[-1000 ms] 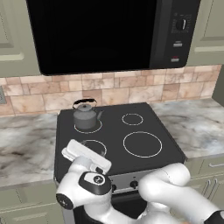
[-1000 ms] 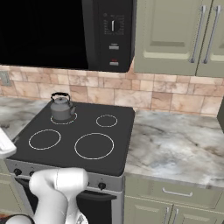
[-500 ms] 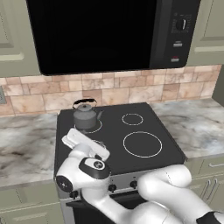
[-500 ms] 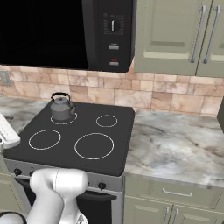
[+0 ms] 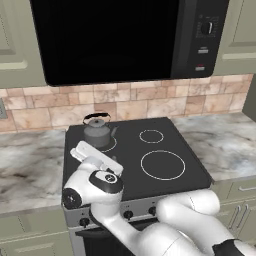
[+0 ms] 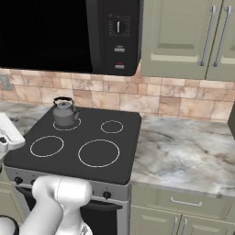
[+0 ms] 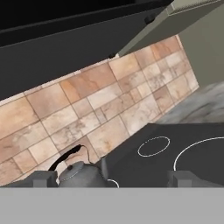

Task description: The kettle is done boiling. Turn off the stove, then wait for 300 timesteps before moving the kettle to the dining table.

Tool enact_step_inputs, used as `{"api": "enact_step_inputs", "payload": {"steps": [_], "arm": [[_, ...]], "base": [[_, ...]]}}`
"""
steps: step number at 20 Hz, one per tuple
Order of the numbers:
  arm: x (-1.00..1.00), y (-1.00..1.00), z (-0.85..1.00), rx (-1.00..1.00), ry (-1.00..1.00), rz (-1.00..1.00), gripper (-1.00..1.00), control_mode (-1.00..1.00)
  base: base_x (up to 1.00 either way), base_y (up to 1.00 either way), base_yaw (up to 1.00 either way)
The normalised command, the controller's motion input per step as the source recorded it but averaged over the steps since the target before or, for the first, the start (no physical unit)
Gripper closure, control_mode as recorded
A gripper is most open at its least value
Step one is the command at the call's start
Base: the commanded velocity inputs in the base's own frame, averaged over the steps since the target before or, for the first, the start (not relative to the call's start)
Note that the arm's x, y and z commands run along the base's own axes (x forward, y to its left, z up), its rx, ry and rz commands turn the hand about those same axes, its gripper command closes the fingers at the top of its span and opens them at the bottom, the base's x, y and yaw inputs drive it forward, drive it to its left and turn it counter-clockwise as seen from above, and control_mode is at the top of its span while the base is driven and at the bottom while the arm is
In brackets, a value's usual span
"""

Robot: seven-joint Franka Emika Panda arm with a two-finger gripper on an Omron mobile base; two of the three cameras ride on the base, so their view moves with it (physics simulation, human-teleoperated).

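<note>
Only moving the kettle remains, judging by the layout: kettle [image 5: 97,133] sits on the stove's [image 5: 165,185] back-left burner, claw [image 7: 109,178] spread wide and empty, aimed at it. Next, the kettle should be reached and grasped.

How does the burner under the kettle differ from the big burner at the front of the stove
The rear burner carries the kettle, which hides most of its ring; the big front burner is bare with its whole ring showing. The rear burner sits by the backsplash, the big front burner near the knobs. Both are white rings on the stove.
</note>
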Motion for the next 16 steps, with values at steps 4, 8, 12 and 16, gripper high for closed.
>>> {"api": "enact_step_inputs", "payload": {"steps": [4, 8, 12, 16], "arm": [[0.24, 0.01, 0.0, 0.0, 0.02, 0.0, -1.0, -1.0], [0.28, 0.0, 0.0, 0.0, 0.07, 0.0, -1.0, -1.0], [0.33, 0.01, 0.0, 0.0, 0.11, 0.0, -1.0, -1.0], [0.36, 0.12, 0.0, 0.0, 0.13, 0.0, -1.0, -1.0]], "base": [[0.0, 0.0, 0.0], [0.0, 0.0, 0.0], [0.0, 0.0, 0.0], [0.0, 0.0, 0.0]]}}
